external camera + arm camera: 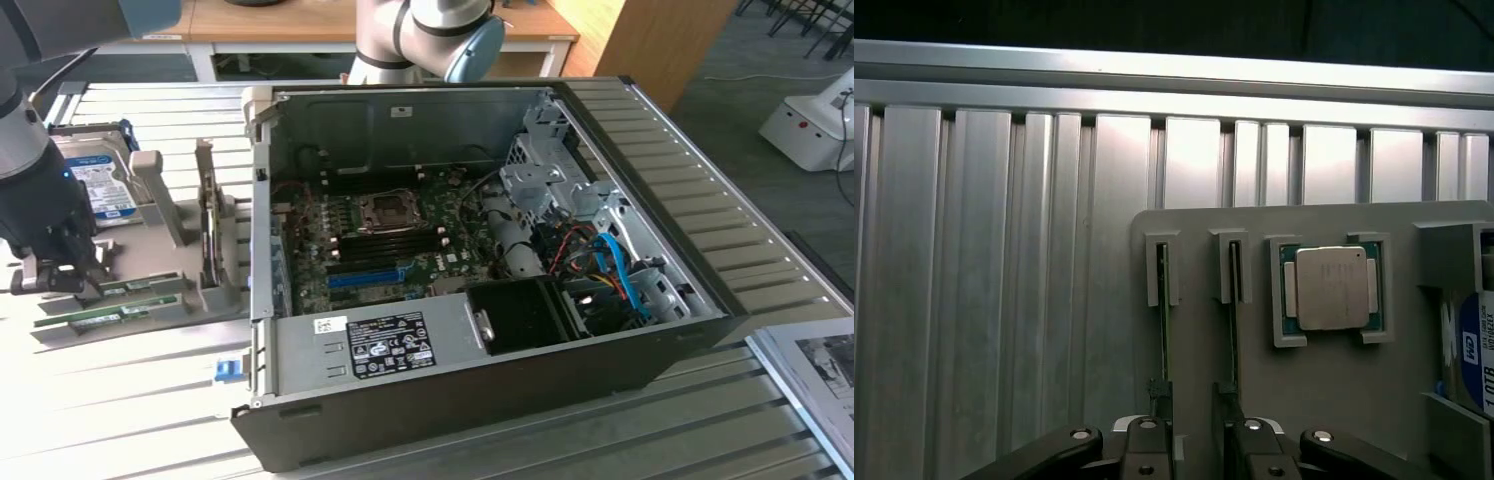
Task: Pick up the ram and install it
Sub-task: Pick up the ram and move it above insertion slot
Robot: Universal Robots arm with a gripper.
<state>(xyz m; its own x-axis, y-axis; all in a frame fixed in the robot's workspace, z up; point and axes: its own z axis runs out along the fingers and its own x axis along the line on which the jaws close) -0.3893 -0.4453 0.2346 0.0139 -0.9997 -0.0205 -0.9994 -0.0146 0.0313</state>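
The ram (127, 289), two green sticks, sits on edge in a grey holder (147, 190) at the bench's (134, 400) edge on the exterior view's left, beside an open computer case (667, 200). The jaws hang over the sticks' ends. In the wrist view, the jaws stand wide above both sticks (1164, 330), holding nothing. A processor (1332, 288) lies beside them.

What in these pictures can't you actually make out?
Hard drive: exterior view, the robot arm covers part; wrist view, the picture edge cuts it off.
Ram sticks: wrist view, the ends by the claw are hidden behind it.
Case label: exterior view, print too small to read.
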